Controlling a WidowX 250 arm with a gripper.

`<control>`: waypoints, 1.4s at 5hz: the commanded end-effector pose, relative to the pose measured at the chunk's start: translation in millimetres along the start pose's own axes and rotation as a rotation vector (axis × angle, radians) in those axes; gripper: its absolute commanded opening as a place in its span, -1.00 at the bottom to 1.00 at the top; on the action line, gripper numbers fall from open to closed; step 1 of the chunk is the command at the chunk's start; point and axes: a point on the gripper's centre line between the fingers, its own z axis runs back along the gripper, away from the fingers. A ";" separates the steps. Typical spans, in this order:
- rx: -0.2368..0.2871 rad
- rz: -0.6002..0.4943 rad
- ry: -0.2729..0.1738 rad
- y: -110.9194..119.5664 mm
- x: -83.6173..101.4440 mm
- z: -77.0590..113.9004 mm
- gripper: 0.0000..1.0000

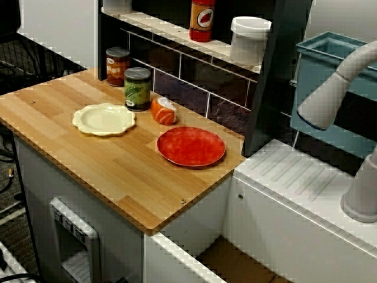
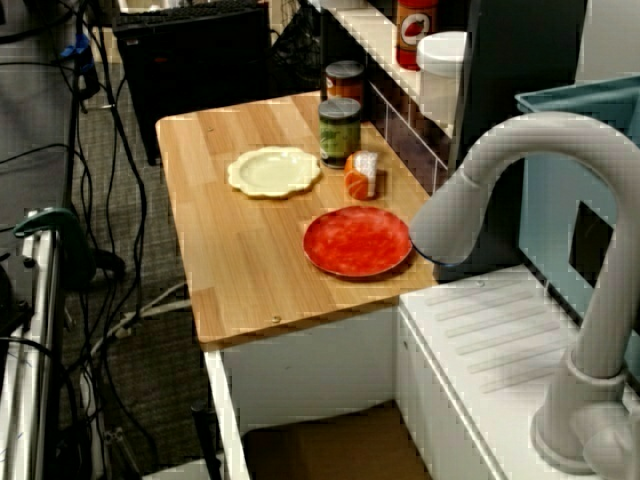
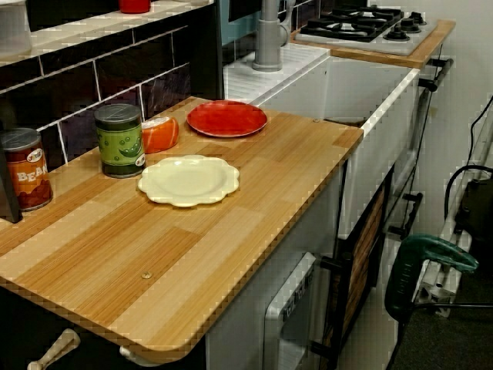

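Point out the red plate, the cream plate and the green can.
red plate (image 1: 191, 146), the view from above, centre of its face.
cream plate (image 1: 103, 118), the view from above, centre of its well.
green can (image 1: 137, 91), the view from above, front of its label.

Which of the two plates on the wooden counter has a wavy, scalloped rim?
The pale yellow plate, lying just in front of the green can. The red plate has a smooth, plain round rim.

orange piece (image 3: 162, 135) partly behind green can (image 3: 119, 140); red bottle (image 1: 202, 20) top cut off by edge.
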 end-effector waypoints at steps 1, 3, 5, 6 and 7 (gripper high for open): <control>0.000 0.000 0.000 0.0 0.0 0.0 1.00; 0.132 0.218 -0.018 53.4 77.6 -51.1 1.00; 0.221 0.332 -0.253 61.3 127.3 -64.4 1.00; 0.237 0.364 -0.361 59.8 158.4 -75.7 1.00; 0.238 0.428 -0.429 63.3 181.3 -80.4 1.00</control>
